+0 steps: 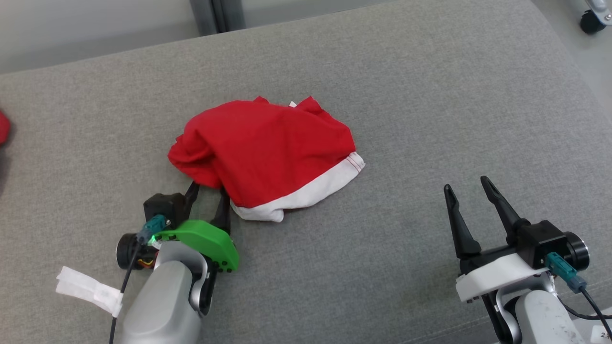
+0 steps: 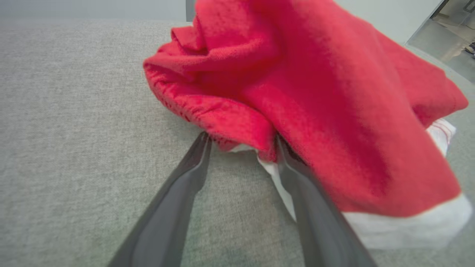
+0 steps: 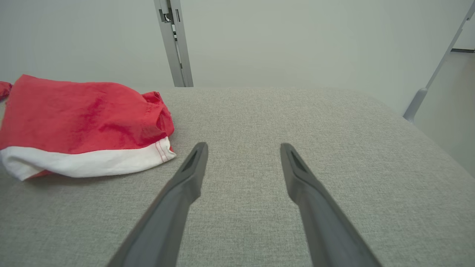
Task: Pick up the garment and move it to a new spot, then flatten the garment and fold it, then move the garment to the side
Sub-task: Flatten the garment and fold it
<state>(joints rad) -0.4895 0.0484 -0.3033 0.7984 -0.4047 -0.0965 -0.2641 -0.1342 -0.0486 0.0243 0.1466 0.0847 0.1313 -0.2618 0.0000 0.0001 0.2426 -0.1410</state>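
Observation:
A crumpled red garment (image 1: 267, 148) with a white band along its near edge lies in the middle of the grey padded surface (image 1: 430, 95). My left gripper (image 1: 209, 188) is at the garment's near left corner, its fingers apart and the tips tucked under a red fold. In the left wrist view the garment (image 2: 315, 111) bulges over the two fingertips of the left gripper (image 2: 241, 142), the right finger (image 2: 308, 193) lying against the white band. My right gripper (image 1: 466, 184) is held open above bare fabric to the right, well clear of the garment (image 3: 74, 115), with nothing between the fingers of that gripper (image 3: 243, 145).
Another red item (image 1: 2, 126) peeks in at the far left edge. A white tag (image 1: 88, 289) hangs by my left forearm. Behind the surface stands a metal post (image 1: 215, 14), and a caster wheel (image 1: 593, 19) sits off the far right corner.

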